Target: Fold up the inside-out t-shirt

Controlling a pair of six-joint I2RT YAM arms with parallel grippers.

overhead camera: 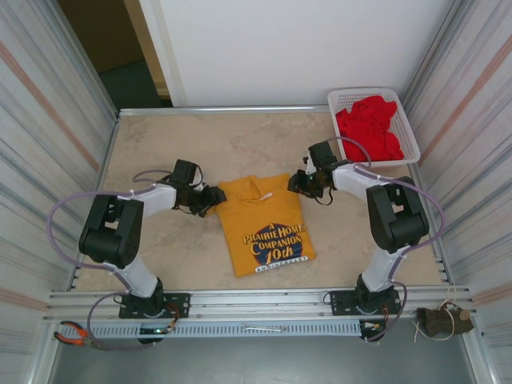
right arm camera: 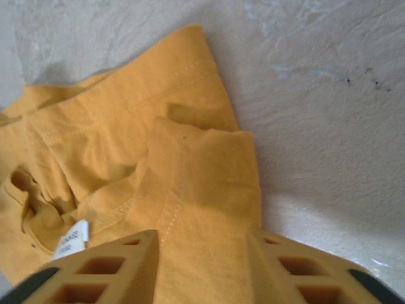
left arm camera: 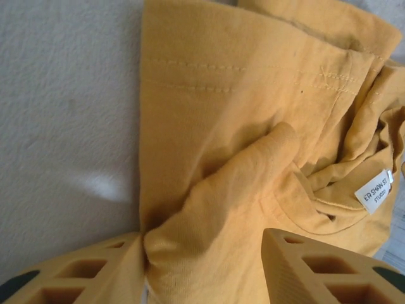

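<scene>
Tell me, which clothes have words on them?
The mustard-yellow t-shirt flat on the table, with lettering on a blue emblem; the red garments in the white basket show none.

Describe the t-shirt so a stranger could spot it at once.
On the marble-look table, look at the middle, toward the near edge, not at the white basket in the far right corner. The t-shirt lies there: mustard yellow, with a dark blue printed emblem and a small white tag at the collar. The clothes in the basket are plain red.
</scene>
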